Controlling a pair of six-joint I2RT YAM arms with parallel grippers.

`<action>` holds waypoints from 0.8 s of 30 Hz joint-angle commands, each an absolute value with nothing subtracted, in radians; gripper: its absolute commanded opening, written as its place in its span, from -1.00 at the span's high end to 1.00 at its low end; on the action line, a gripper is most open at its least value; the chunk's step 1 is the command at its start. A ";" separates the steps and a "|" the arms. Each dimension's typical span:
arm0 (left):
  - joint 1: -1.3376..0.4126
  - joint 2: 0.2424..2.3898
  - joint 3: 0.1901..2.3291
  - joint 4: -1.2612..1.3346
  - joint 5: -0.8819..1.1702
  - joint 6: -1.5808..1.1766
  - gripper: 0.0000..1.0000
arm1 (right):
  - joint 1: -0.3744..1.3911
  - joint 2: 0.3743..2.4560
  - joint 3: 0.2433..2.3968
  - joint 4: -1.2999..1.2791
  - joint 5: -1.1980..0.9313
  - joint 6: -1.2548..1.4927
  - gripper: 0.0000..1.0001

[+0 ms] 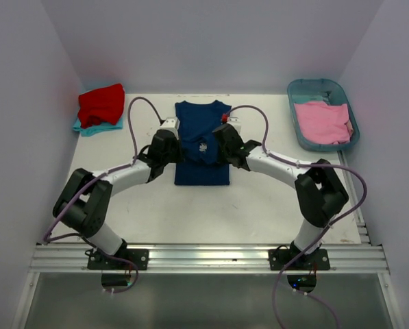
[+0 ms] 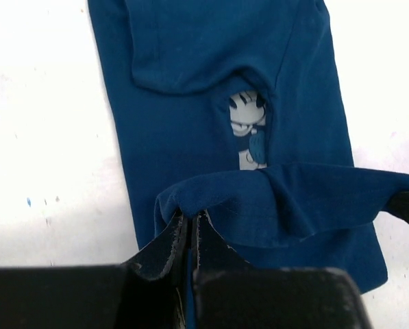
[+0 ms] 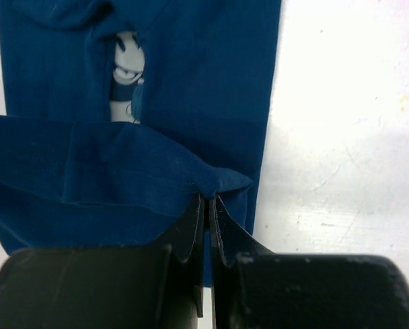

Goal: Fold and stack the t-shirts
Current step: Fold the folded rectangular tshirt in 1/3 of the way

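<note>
Two pincers [image 2: 190, 218] [image 3: 207, 202], both clamped on navy t-shirt [image 1: 199, 118]

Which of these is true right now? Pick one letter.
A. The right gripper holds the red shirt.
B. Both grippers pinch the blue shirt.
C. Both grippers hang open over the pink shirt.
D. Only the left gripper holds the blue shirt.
B: each wrist view shows the left gripper and the right gripper shut on a raised fold of the blue shirt.
</note>
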State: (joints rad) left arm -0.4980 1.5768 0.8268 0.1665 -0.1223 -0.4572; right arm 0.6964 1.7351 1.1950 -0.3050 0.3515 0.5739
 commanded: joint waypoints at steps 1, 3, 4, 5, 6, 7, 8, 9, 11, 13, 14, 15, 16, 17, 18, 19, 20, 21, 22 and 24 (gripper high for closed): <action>-0.453 1.637 0.932 0.235 -0.095 -0.422 1.00 | 0.637 1.787 1.317 -0.293 0.393 0.542 1.00; -0.417 1.710 1.013 0.227 -0.084 -0.422 1.00 | 0.612 1.862 1.389 -0.330 0.445 0.537 1.00; -0.385 1.761 1.043 0.224 -0.074 -0.428 0.62 | 0.594 1.891 1.488 -0.371 0.471 0.532 0.77; -0.368 1.782 1.069 0.236 -0.058 -0.433 0.17 | 0.583 1.928 1.547 -0.400 0.500 0.528 0.52; -0.356 1.796 1.115 0.235 -0.057 -0.439 -0.29 | 0.574 1.984 1.609 -0.432 0.505 0.519 -0.18; -0.344 1.801 1.129 0.236 -0.055 -0.440 -0.99 | 0.563 2.003 1.706 -0.464 0.514 0.518 -0.32; -0.331 1.778 1.132 0.254 -0.058 -0.434 -1.00 | 0.560 2.008 1.736 -0.503 0.521 0.512 -0.41; -0.328 1.752 1.121 0.264 -0.066 -0.430 -1.00 | 0.561 1.979 1.743 -0.497 0.529 0.499 -0.49; -0.328 1.660 1.068 0.300 -0.061 -0.420 -1.00 | 0.561 1.921 1.675 -0.438 0.531 0.486 -0.55; -0.328 1.584 1.039 0.293 -0.064 -0.428 -1.00 | 0.560 1.812 1.550 -0.373 0.520 0.483 -0.59; -0.328 1.562 1.019 0.258 -0.061 -0.433 -1.00 | 0.560 1.778 1.508 -0.359 0.508 0.483 -0.60; -0.330 1.543 1.006 0.241 -0.058 -0.439 -1.00 | 0.563 1.749 1.467 -0.353 0.488 0.483 -0.61; -0.331 1.504 0.990 0.226 -0.054 -0.451 -1.00 | 0.561 1.693 1.388 -0.339 0.479 0.489 -0.61; -0.333 1.484 0.958 0.189 -0.039 -0.457 -1.00 | 0.561 1.668 1.346 -0.331 0.469 0.494 -0.61; -0.333 1.465 0.937 0.173 -0.028 -0.462 -1.00 | 0.563 1.643 1.266 -0.327 0.447 0.509 -0.61; -0.337 1.433 0.918 0.137 -0.006 -0.475 -1.00 | 0.561 1.590 1.229 -0.324 0.436 0.520 -0.61; -0.341 1.419 0.881 0.118 0.018 -0.477 -1.00 | 0.563 1.566 1.194 -0.324 0.425 0.531 -0.61; -0.344 1.407 0.858 0.107 0.028 -0.477 -1.00 | 0.564 1.537 1.128 -0.324 0.410 0.558 -0.60; -0.356 1.393 0.833 0.101 0.034 -0.482 -1.00 | 0.566 1.514 1.096 -0.319 0.382 0.572 -0.59; -0.370 1.396 0.775 0.077 0.043 -0.482 -1.00 | 0.568 1.454 1.008 -0.310 0.345 0.610 -0.55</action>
